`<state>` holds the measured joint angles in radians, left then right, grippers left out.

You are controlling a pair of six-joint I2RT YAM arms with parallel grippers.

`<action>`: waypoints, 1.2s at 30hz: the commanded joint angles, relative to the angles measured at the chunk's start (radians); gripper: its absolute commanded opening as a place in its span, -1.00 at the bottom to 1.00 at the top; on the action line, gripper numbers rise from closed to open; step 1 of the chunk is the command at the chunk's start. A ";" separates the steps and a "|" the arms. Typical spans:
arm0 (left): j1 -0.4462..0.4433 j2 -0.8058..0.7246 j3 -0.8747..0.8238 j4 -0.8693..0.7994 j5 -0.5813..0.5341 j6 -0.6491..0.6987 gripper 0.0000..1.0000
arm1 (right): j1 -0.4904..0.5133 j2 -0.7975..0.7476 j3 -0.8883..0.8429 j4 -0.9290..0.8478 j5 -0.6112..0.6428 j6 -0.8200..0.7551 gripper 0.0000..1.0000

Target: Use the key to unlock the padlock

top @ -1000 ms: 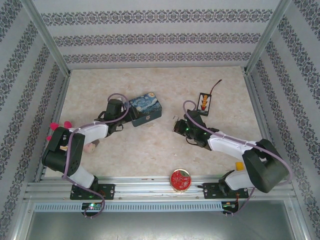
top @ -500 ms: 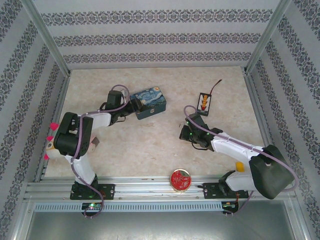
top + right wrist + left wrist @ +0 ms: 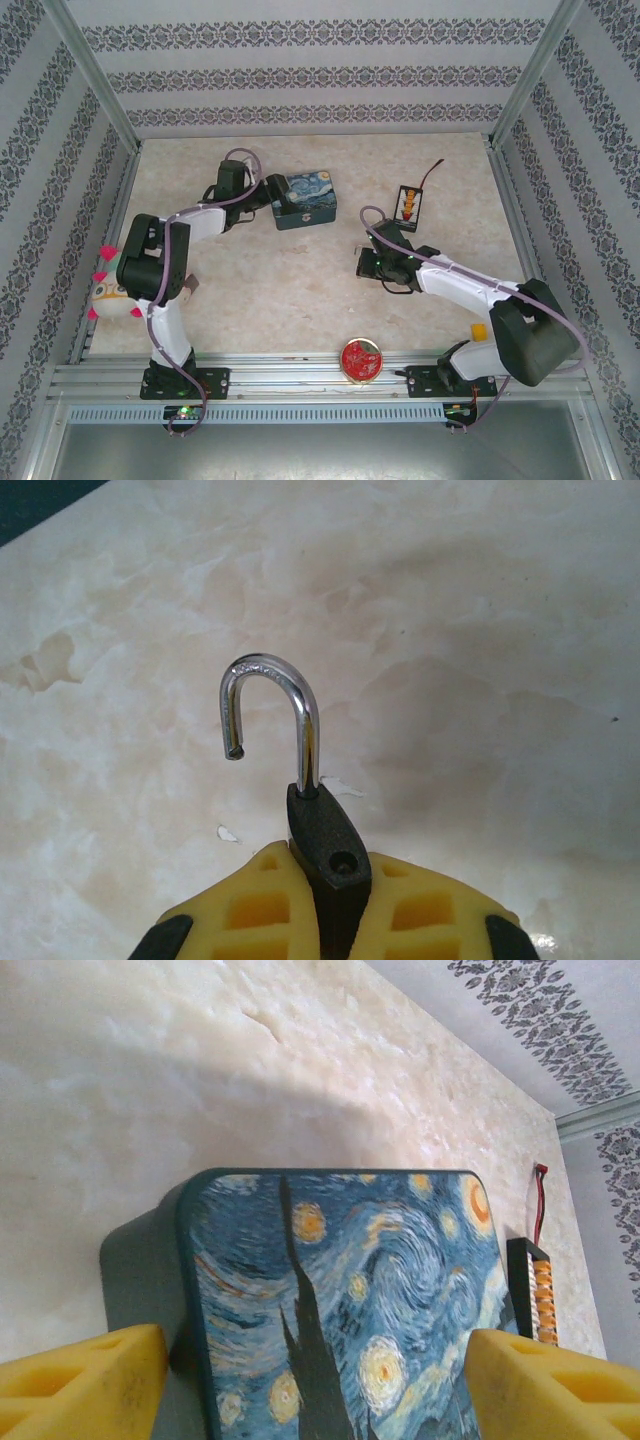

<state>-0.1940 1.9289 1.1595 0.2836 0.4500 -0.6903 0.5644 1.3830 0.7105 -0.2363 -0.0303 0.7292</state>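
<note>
My right pincer (image 3: 330, 885) is clamped tight on the padlock (image 3: 328, 832). Its ribbed yellow fingers (image 3: 255, 905) pinch the dark, matte, squarish body from both sides. The thin polished steel shackle (image 3: 308, 745) stands up out of the body as a hook: the long leg is seated and the short leg's tip hangs free in the air. A small round hole shows in the body's face. Under it the table (image 3: 480, 630) is glossy cream stone-look, veined and blotchy. From the overhead camera, that pincer (image 3: 366, 262) sits right of the table's middle, so that is where the lock is.

My left pincer (image 3: 312, 1390) is spread wide, one blocky yellow finger (image 3: 85, 1385) at each side of the rectangular tin (image 3: 340, 1290). I cannot tell whether the pads touch its walls. The tin has rounded corners, dark teal sides and a lid painted in swirling blue and yellow stars. From overhead, the tin (image 3: 306, 200) lies at the far left-centre with the left pincer (image 3: 272, 194) at its left end.

A small black board (image 3: 408, 203) with orange parts and a thin red wire lies right of the tin. A round red disc (image 3: 361, 358) lies at the near edge.
</note>
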 commanded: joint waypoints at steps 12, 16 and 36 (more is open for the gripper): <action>0.049 -0.061 -0.020 -0.053 -0.051 -0.010 0.88 | -0.060 0.044 0.064 -0.012 -0.169 -0.079 -1.00; 0.060 -0.190 -0.120 -0.085 -0.131 0.036 0.99 | -0.105 0.091 0.086 -0.030 -0.255 -0.115 -1.00; 0.080 -0.856 -0.583 -0.361 -0.382 0.210 0.99 | -0.156 0.313 0.192 -0.089 -0.282 -0.175 -0.24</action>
<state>-0.1341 1.1236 0.6029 -0.0040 0.1219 -0.5331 0.4141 1.6981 0.8883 -0.2901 -0.3492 0.5663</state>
